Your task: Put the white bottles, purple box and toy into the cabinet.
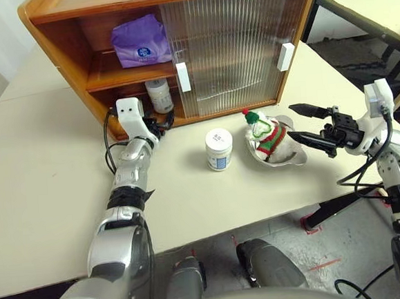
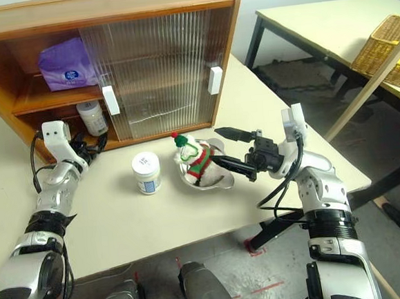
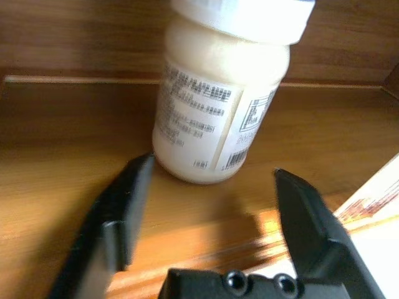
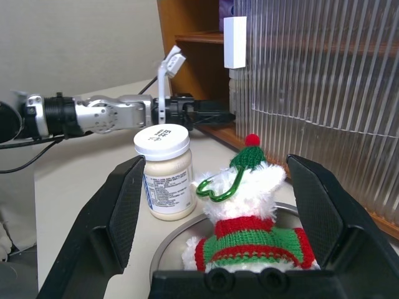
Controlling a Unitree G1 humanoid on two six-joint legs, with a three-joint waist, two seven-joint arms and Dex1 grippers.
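Reaching level into the cabinet's (image 1: pixel 73 35) lower bay, the left claw (image 3: pixel 212 205) stands spread, clear of a bottle (image 3: pixel 218 112) there. The right claw (image 4: pixel 224 205), also spread, points across the counter (image 1: pixel 37 190) at the toy (image 1: pixel 268 138) in its bowl (image 1: pixel 294 157). A second bottle (image 1: pixel 219 149) stands at the toy's 9 o'clock; the box (image 1: pixel 139 42) lies on the shelf.

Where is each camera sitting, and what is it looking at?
Head cameras, left and right eye: look down over both arms at the table and cabinet.
Left wrist camera: looks between its open fingers at a bottle in the cabinet.
Right wrist camera: looks between its open fingers at the toy in a bowl.
Both wrist views show bottles: the right one shows the bottle on the table.
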